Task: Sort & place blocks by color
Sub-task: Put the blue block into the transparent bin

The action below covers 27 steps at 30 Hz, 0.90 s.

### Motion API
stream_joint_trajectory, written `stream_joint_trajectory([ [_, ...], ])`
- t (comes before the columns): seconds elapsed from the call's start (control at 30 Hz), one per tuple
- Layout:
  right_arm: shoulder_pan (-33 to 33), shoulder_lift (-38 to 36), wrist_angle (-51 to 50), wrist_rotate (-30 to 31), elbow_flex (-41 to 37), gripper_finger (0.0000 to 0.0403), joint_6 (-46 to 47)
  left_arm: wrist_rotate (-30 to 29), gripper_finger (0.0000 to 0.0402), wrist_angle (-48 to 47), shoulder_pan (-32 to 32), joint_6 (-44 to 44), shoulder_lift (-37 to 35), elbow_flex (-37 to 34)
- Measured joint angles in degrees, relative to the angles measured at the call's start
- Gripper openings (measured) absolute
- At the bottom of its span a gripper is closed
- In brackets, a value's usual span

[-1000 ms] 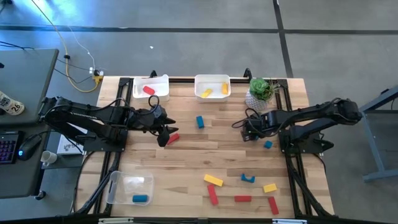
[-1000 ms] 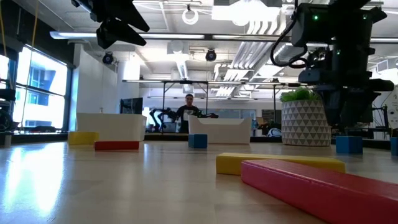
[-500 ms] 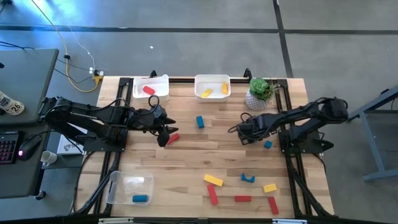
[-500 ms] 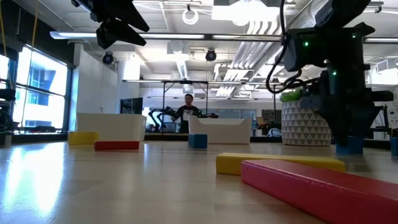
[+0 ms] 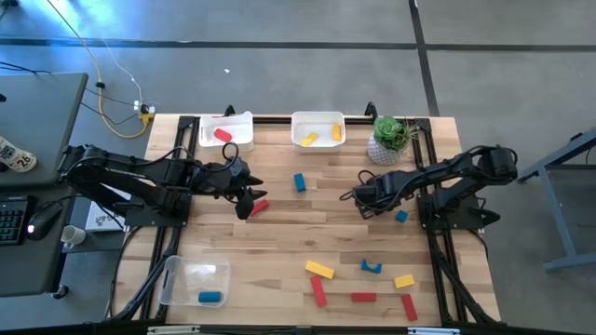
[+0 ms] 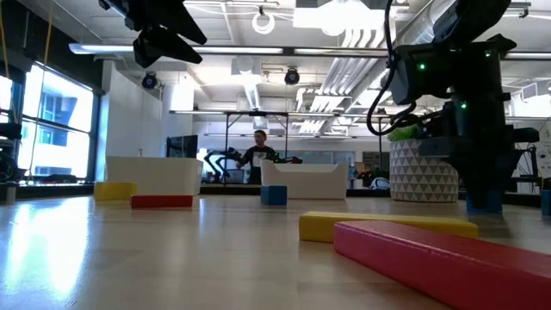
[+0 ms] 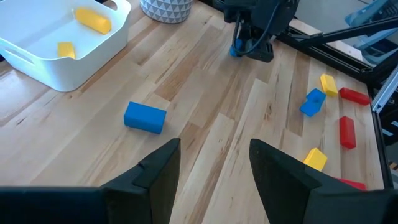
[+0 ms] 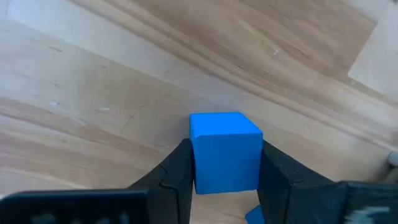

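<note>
Blue block (image 8: 225, 152) clamped between the right gripper (image 8: 225, 180) fingers, low over the table (image 5: 307, 233) near the potted plant (image 5: 389, 137).
Left gripper (image 7: 214, 168) hangs open beside a red block (image 5: 259, 207).

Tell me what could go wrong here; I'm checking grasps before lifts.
The right gripper has its fingers against the sides of a blue block on the table, gripping only its upper part, so it may slip or twist on lifting. Another blue block lies nearby and might get bumped.
</note>
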Motion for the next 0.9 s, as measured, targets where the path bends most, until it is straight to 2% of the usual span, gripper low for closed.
stream_joint_trajectory([
  [0.27,1.1,-2.2,5.9,0.6,1.7,0.0107,-5.8,-0.4,0.0181,0.9,0.0,-1.3,0.0,0.0],
  [0.43,2.4,-2.6,11.7,2.0,6.5,0.0107,-11.9,-1.3,0.0181,2.7,0.0,-1.4,0.1,0.0],
  [0.63,3.4,-2.6,18.6,2.6,13.0,0.0107,-20.9,0.3,0.0181,3.1,0.0,-1.5,0.1,0.0],
  [0.9,5.9,-2.6,23.4,2.4,20.4,0.0107,-30.0,0.7,0.0181,5.2,-1.6,-1.6,0.1,0.0],
])
